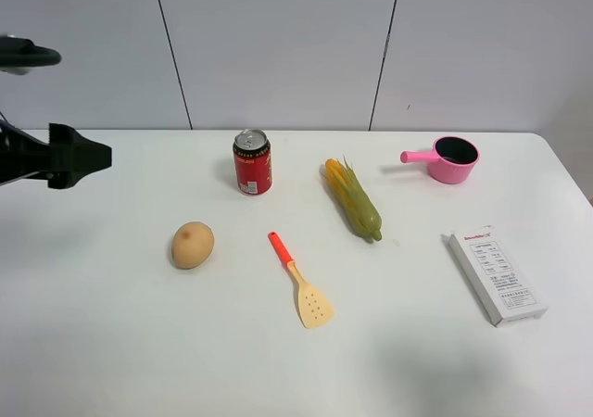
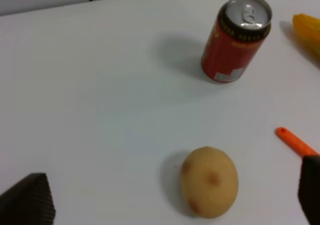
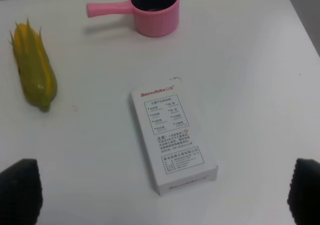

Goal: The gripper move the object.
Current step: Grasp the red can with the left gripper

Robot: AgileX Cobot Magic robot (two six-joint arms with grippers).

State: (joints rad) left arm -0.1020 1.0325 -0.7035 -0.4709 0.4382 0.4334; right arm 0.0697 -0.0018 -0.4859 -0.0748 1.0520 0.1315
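Note:
The red drink can (image 1: 252,162) with a silver top stands upright at the back middle of the white table (image 1: 120,343). It also shows in the left wrist view (image 2: 235,40), with a white label patch low on its side. My left gripper (image 1: 79,155) hovers at the far left, well away from the can. In the left wrist view its fingers (image 2: 27,202) stand wide apart, so the left gripper (image 2: 170,197) is open and empty. My right gripper (image 3: 162,192) is open and empty above a white box; it is out of view in the exterior high view.
A potato (image 1: 193,245) lies in front of the can to its left. An orange-handled spatula (image 1: 301,283), a corn cob (image 1: 352,199), a pink pot (image 1: 449,159) and a white box (image 1: 498,275) lie to the right.

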